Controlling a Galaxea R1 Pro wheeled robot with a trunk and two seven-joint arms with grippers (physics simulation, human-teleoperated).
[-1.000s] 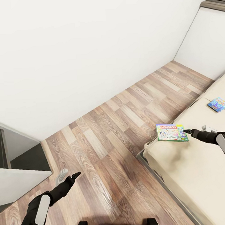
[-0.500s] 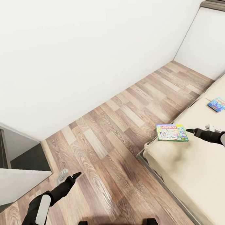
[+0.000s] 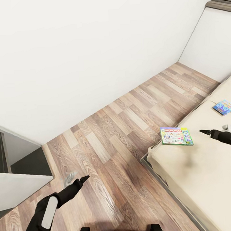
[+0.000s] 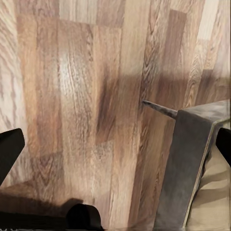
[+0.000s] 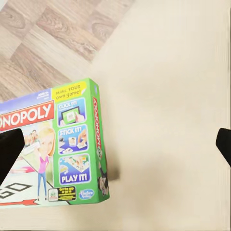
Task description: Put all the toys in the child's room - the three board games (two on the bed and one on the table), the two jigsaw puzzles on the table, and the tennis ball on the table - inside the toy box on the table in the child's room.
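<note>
The wood-plank floor (image 3: 123,135) runs beside the bed (image 3: 198,172), whose beige mattress bears two of the board games near its edge, likely so the robot can reach them from the floor; the green-edged Monopoly box (image 3: 176,136) lies flat by the corner, reading "MONOPOLY", "CLICK IT!", "STICK IT!", "PLAY IT!"; the smaller blue box (image 3: 224,107) lies well apart, its print too small to read; the right gripper (image 3: 215,131) hovers just beside the Monopoly box, fingers spread wide, holding nothing; the left gripper (image 3: 75,177) hangs over the floor, open and empty.
</note>
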